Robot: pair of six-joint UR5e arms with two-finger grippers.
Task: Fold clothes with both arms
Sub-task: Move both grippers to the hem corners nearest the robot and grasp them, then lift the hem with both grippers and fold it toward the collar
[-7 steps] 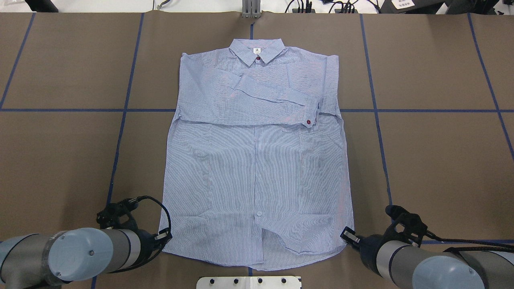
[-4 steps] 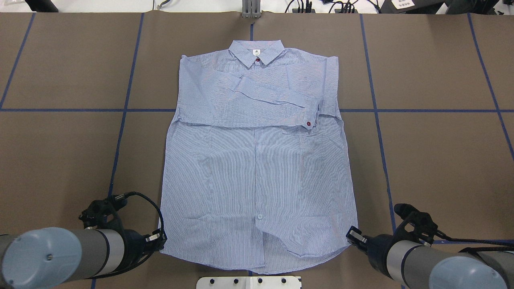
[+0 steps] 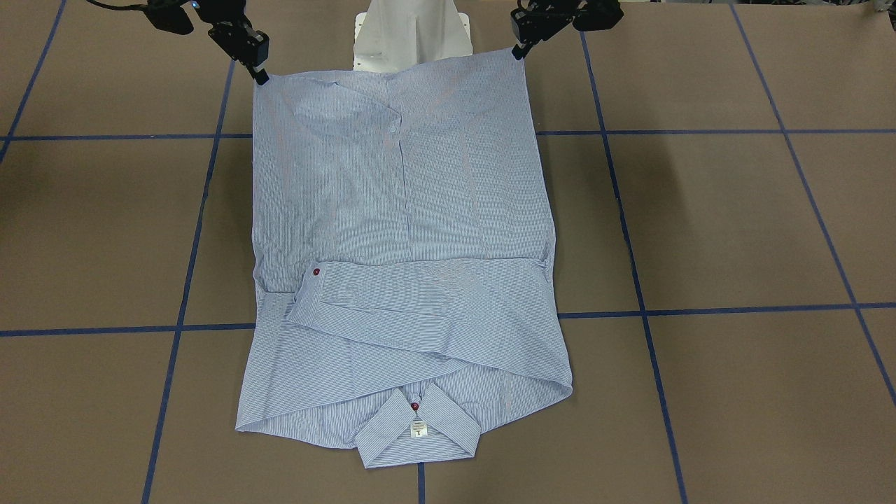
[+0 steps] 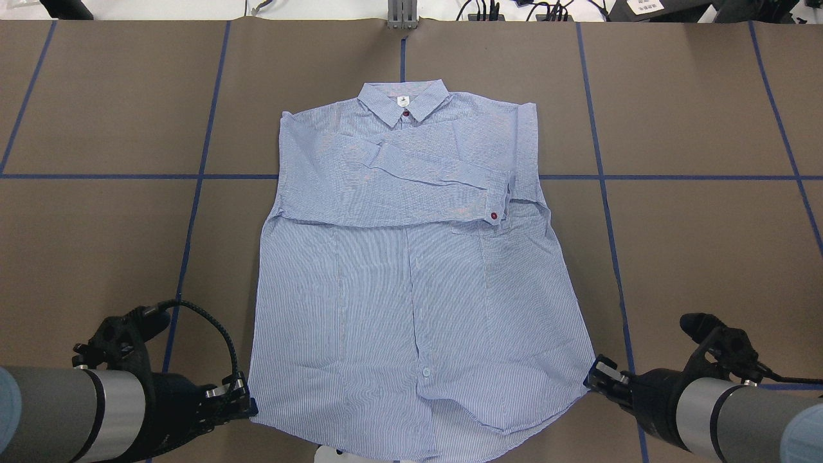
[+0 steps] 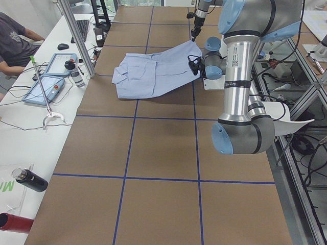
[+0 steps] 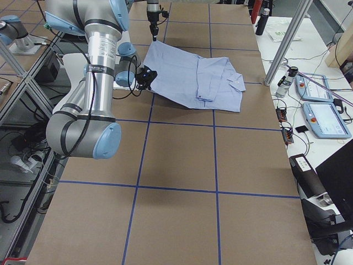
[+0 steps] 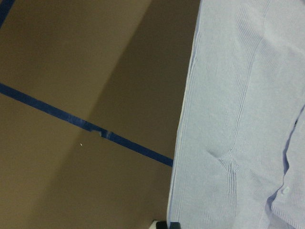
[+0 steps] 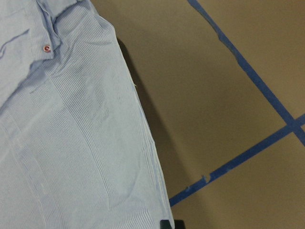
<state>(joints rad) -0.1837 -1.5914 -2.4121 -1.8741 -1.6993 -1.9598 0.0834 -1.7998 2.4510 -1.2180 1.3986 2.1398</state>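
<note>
Shirt (image 4: 411, 289), hem lifted, has slid robotward along the table (image 4: 96, 244).

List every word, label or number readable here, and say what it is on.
None can be read in full.
Neck label on the shirt: print too small.
Sticker on the left arm: lettering blurred.
White tag at top right of the overhead view: blurred.
Perhaps a green "M" on a sheet, rest cut off.

Brown surface (image 4: 707, 96) crossed by blue tape lines (image 4: 96, 176). Alongside, a white side surface (image 5: 20, 138) holds a blue-edged tablet (image 5: 43, 89) and a dark bottle (image 5: 29, 179).
</note>
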